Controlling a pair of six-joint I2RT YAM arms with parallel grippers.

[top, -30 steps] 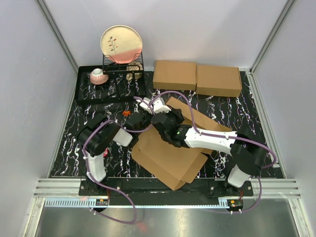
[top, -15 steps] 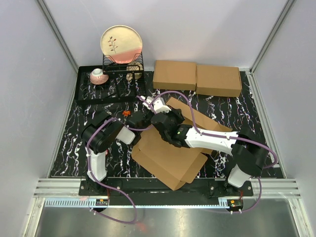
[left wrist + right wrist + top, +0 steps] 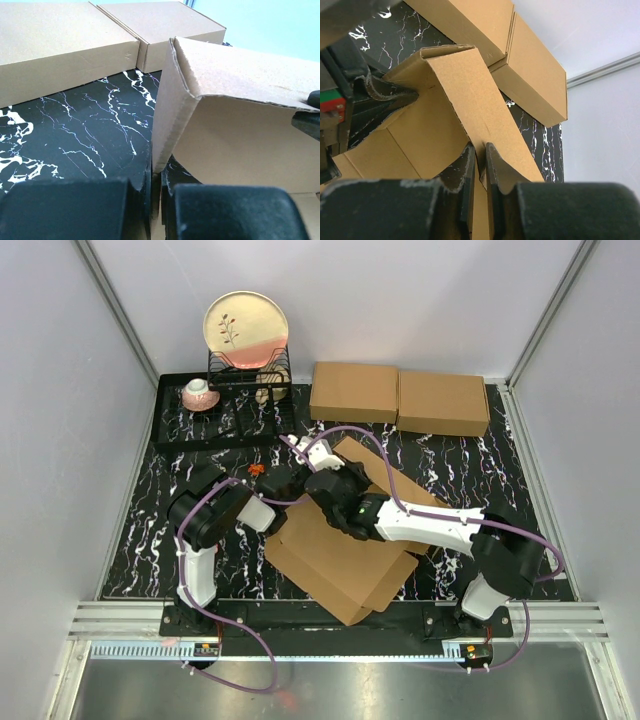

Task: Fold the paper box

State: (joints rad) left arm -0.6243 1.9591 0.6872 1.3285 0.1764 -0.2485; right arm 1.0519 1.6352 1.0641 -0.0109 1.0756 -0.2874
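Observation:
The paper box (image 3: 340,560) lies half-folded on the black marbled mat, its brown flaps raised at the far end. My left gripper (image 3: 306,456) reaches in from the left and is shut on the edge of a raised flap (image 3: 167,120). In the left wrist view that gripper (image 3: 159,172) pinches the corrugated edge between its fingers. My right gripper (image 3: 328,482) lies across the box from the right. In the right wrist view the right gripper (image 3: 480,155) is shut on a narrow folded flap (image 3: 470,95) of the paper box (image 3: 425,135).
Two flat brown boxes (image 3: 355,390) (image 3: 443,402) lie side by side at the back of the mat. A black tray (image 3: 215,428) at the back left holds a wire rack (image 3: 250,372) with a plate (image 3: 246,328) and a cup (image 3: 199,393). White walls enclose the table.
My left gripper has moved slightly right and gone from open to shut on the flap's edge. The right gripper has kept its hold, and the box has barely shifted.

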